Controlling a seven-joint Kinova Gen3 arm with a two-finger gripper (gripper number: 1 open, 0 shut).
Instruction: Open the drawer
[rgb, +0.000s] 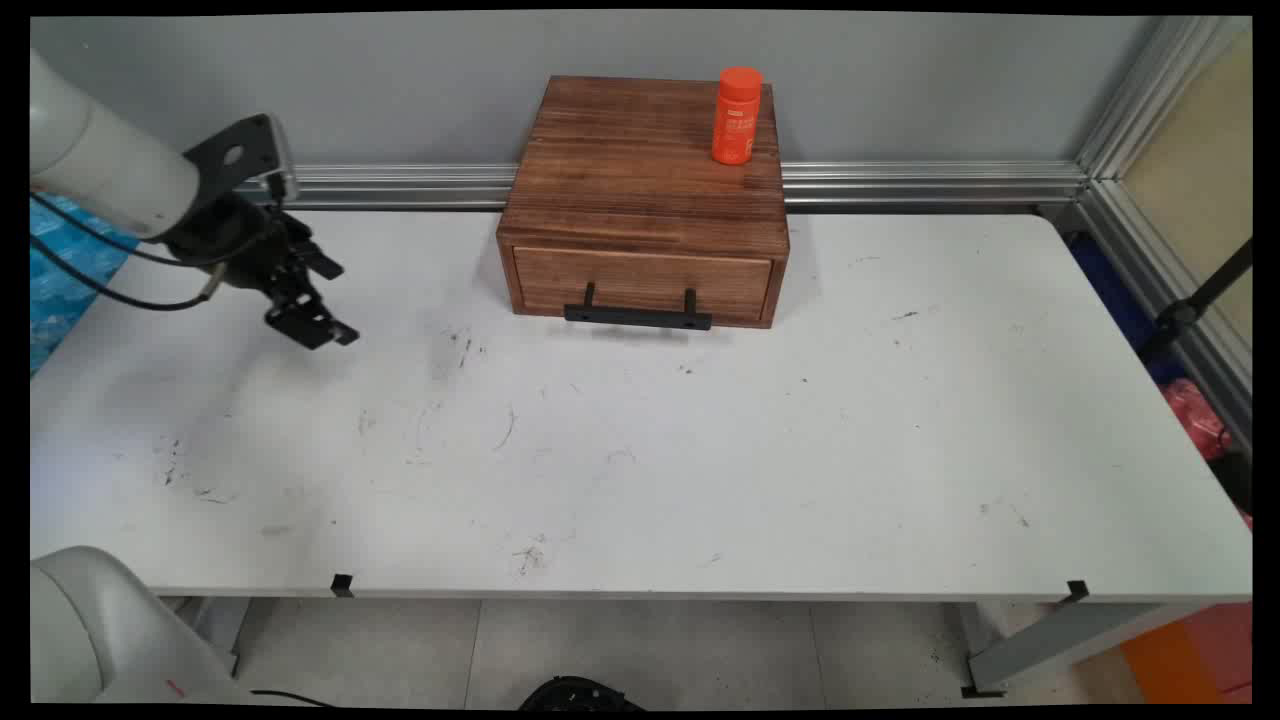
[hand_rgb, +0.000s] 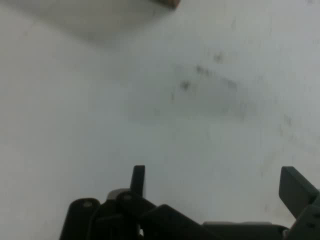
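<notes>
While the gripper (rgb: 325, 300) hangs spread and empty over bare table (rgb: 640, 450), the orange bottle (rgb: 738, 115) stands atop the wooden drawer box (rgb: 645, 200), well apart; a careless sweep could topple it.

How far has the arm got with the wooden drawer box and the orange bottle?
Nothing looks done: the drawer of the wooden box is shut, and the orange bottle stands upright on the box's top, near its right rear corner. In hand: nothing. The gripper is open and empty, above the bare table, left of the box. Any handling of box or bottle is still left.
</notes>
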